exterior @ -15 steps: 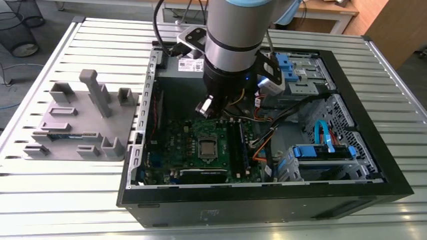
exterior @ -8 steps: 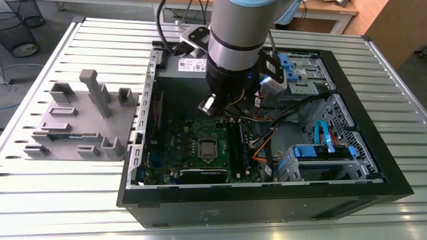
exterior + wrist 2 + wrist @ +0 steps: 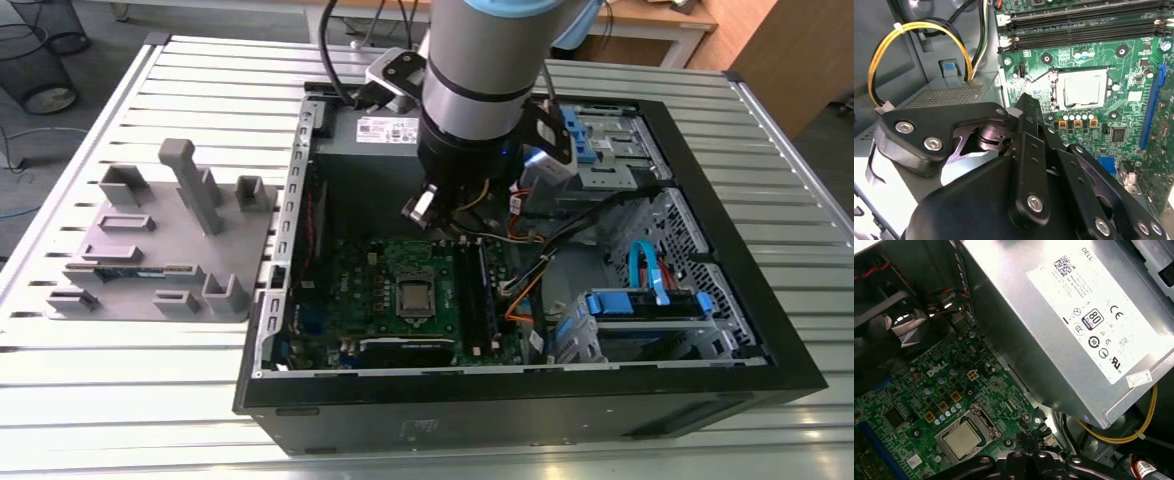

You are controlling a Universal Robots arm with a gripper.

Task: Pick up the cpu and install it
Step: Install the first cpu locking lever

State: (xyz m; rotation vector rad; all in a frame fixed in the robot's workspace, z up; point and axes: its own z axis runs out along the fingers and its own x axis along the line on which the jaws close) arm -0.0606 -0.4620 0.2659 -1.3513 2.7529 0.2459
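The cpu [image 3: 415, 293] [image 3: 1084, 90] [image 3: 960, 439] is a small silver square lying flat in the motherboard socket, inside the open computer case [image 3: 534, 400]. My gripper [image 3: 427, 212] [image 3: 1026, 102] [image 3: 1025, 440] hangs above the green board, apart from the chip, between the socket and the power supply. Its black fingers are shut together, and I see nothing between them.
A grey tray [image 3: 160, 240] with upright holders lies on the slatted table at the exterior view's left. The silver power supply [image 3: 1079, 330] and its yellow cables [image 3: 919, 30] are close to the gripper. Memory slots [image 3: 1079, 25] run beside the socket. Blue drive brackets [image 3: 641, 300] sit at the exterior view's right.
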